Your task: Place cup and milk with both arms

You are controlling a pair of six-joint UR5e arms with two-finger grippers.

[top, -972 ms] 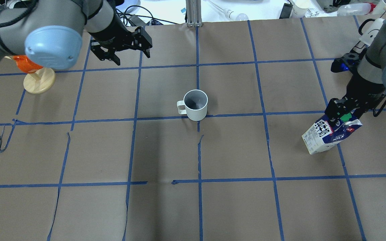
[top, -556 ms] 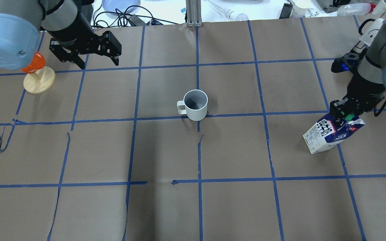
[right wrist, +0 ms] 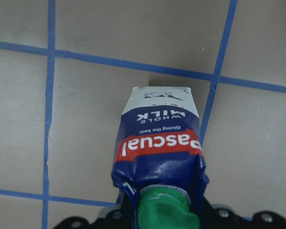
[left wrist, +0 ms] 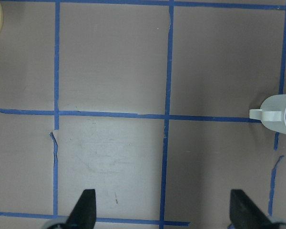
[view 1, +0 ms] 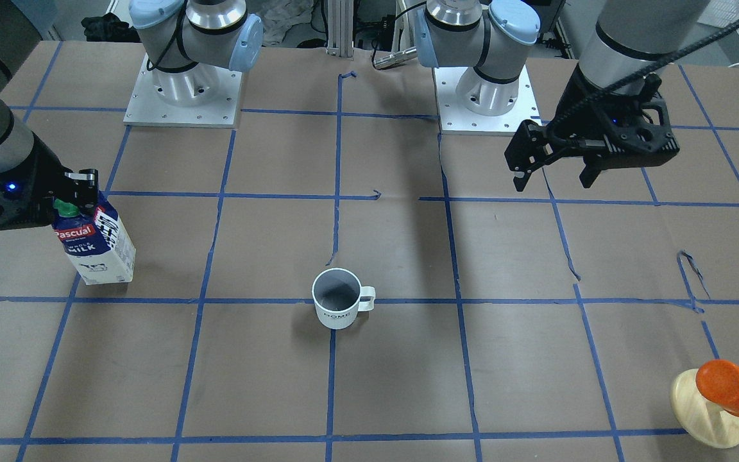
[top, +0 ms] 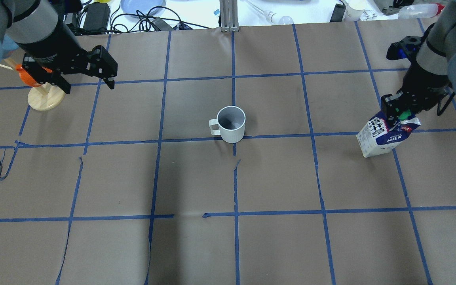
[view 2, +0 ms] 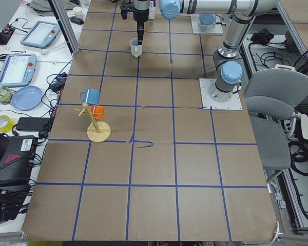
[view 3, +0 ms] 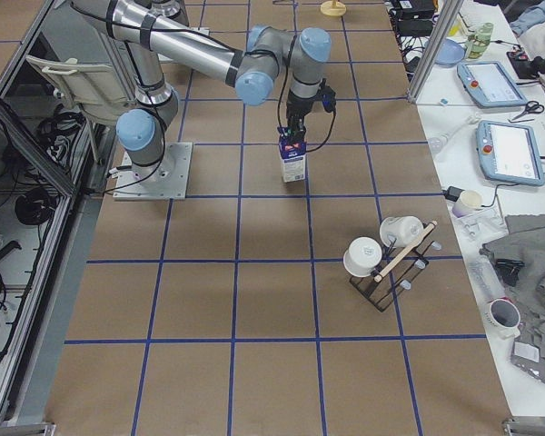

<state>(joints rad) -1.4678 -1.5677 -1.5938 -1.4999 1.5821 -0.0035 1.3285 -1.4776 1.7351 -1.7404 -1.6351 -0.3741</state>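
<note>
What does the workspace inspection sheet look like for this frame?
Surface: brown paper with blue tape grid, tape torn in places.
Job's things: cup upright, mid-table, standing free; milk gripped at its top.
Clutter: orange cup on wooden stand; mug rack.
End effectors: left end effector open, empty; right end effector shut on milk.
Cables: bundle past the paper's far edge.
Surroundings: office chair, tablets.

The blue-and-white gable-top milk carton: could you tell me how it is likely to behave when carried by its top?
The blue-and-white milk carton probably gives under pressure: its top looks crumpled. Pinched only at the gable by the right gripper, it may swing. Tall on a small base, it could tip.
</note>
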